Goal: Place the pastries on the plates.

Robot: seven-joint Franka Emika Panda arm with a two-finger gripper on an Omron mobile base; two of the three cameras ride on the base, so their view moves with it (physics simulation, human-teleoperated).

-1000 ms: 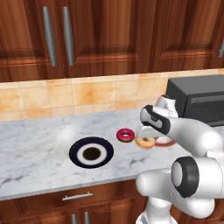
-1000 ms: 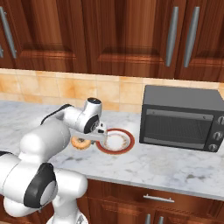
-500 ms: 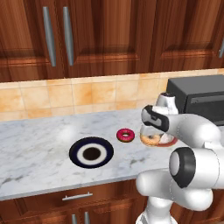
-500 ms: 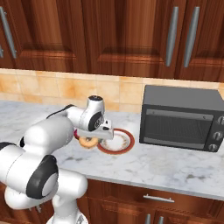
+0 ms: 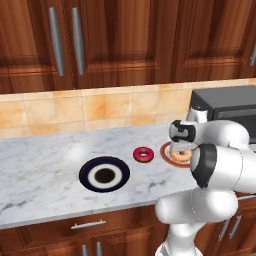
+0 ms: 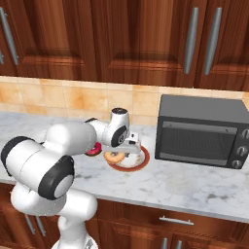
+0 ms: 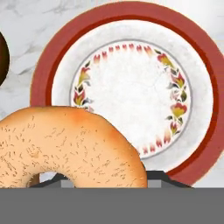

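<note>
Gripper (image 6: 118, 154), clamped on the tan doughnut (image 7: 65, 146), has carried it over the red-rimmed plate (image 7: 48, 65); release comes next.

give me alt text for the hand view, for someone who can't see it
A tan sprinkled doughnut fills the lower left, held close to the camera over a white plate with a red-brown rim and a ring of small flowers. The plate sits on a marble counter.

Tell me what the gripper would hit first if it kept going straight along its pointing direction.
Probably the white plate with the reddish-brown rim: the gripper holds the tan doughnut above it, though the gap is unclear.
</note>
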